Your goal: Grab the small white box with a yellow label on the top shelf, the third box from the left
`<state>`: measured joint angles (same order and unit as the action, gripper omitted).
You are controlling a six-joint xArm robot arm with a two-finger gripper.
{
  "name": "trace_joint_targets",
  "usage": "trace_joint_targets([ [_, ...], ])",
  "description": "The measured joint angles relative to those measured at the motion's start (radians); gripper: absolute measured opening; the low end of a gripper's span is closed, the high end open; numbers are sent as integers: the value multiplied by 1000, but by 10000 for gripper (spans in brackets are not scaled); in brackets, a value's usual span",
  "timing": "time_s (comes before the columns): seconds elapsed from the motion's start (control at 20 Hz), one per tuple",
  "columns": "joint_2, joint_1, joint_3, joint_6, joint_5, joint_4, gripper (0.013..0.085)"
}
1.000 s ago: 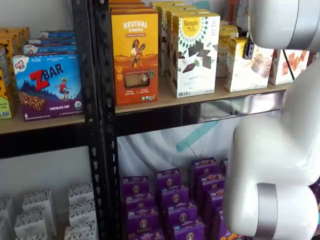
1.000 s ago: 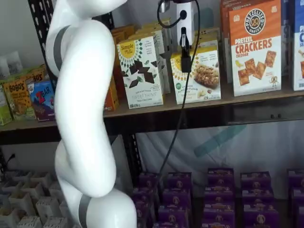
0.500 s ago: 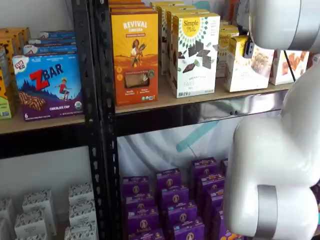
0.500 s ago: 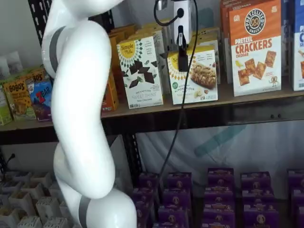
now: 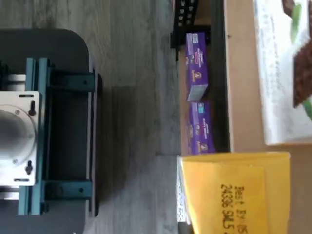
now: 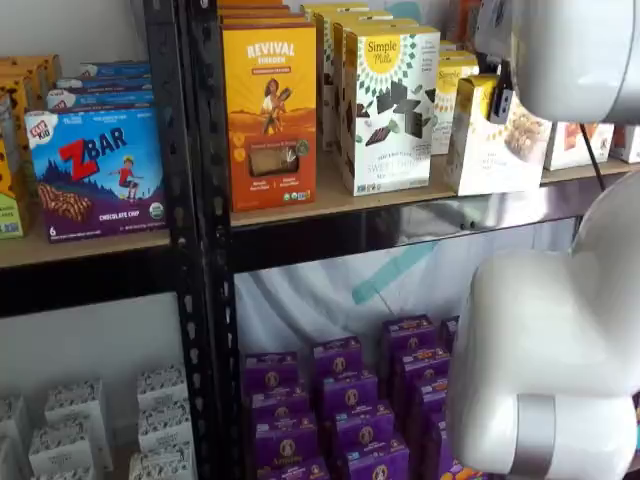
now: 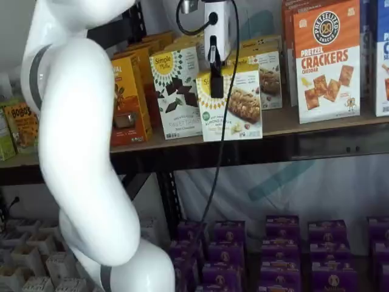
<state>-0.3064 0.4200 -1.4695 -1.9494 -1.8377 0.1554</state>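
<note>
The small white box shows in both shelf views (image 7: 234, 106) (image 6: 497, 140), cream-white with a yellow logo and a cookie picture. It hangs at the front edge of the top shelf (image 7: 316, 121) (image 6: 300, 205), out in front of its row. My gripper (image 7: 217, 82) (image 6: 501, 104) comes down from above and is shut on the box, with one black finger across its front. In the wrist view the box's yellow top (image 5: 234, 195) with a printed date sits close beneath the camera, beside the shelf board (image 5: 241, 73).
The tall white Simple Mills box (image 7: 176, 91) (image 6: 390, 105) and the orange Revival box (image 6: 268, 110) stand to the left. Pretzel cracker boxes (image 7: 326, 61) stand to the right. Purple boxes (image 7: 279, 243) fill the level below. My white arm (image 7: 79, 152) blocks the left side.
The gripper has moved left and out from the shelf with the small white box in it. The box has left its row and now sits further forward.
</note>
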Motion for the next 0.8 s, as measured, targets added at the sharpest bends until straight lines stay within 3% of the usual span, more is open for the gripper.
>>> trace_joint_targets([
  [0.45, -159, -30, 132, 32, -54, -6, 290],
  [0.8, -270, -78, 227, 76, -69, -24, 290],
])
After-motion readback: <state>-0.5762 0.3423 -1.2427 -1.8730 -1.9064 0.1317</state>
